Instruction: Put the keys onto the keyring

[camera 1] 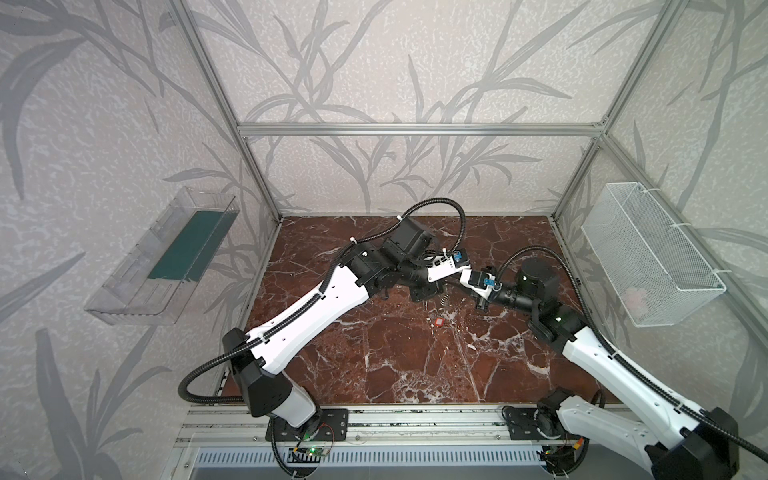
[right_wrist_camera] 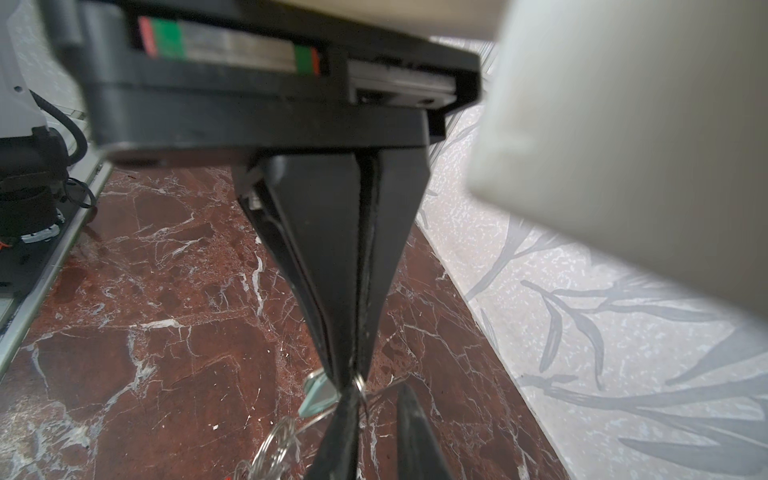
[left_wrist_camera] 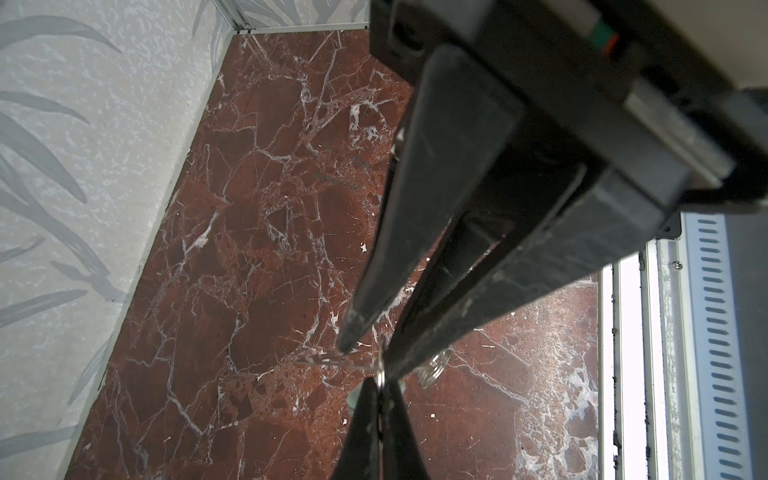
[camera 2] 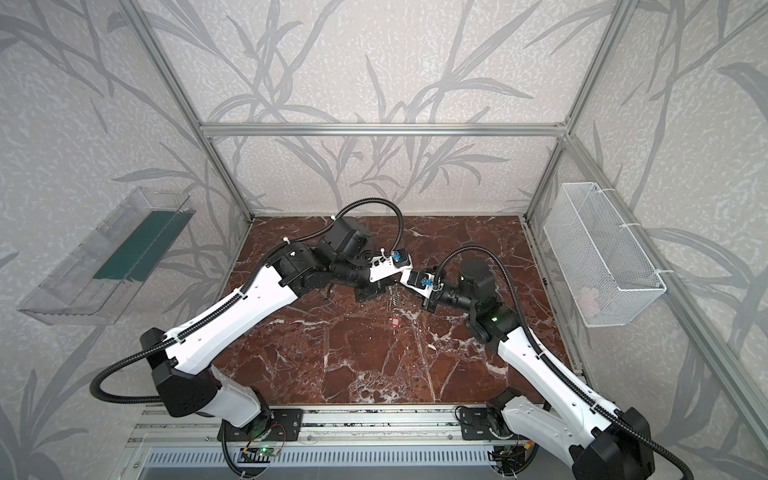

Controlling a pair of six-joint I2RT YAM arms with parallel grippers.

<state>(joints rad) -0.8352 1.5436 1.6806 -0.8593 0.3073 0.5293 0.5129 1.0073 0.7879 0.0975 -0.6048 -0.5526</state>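
Observation:
On the marble table, a key with a red-orange tag (camera 1: 439,321) (camera 2: 395,322) lies in front of both grippers. Behind it lies a coil of thin wire rings, the keyring (camera 1: 444,300) (right_wrist_camera: 278,440) (left_wrist_camera: 434,368). The grippers meet tip to tip just above it. My left gripper (left_wrist_camera: 381,380) is shut on the small silver ring (right_wrist_camera: 359,384) of the key with the pale green tag (right_wrist_camera: 318,395) (left_wrist_camera: 353,399). My right gripper (right_wrist_camera: 378,390) faces it, jaws slightly apart. One fingertip (right_wrist_camera: 343,411) touches the left tips, and a thin wire crosses the gap.
A white wire basket (camera 1: 648,253) hangs on the right wall. On the left wall is a clear plastic shelf (camera 1: 166,257). An aluminium rail (camera 1: 415,419) with both arm bases runs along the table's front edge. Patterned walls enclose the other three sides.

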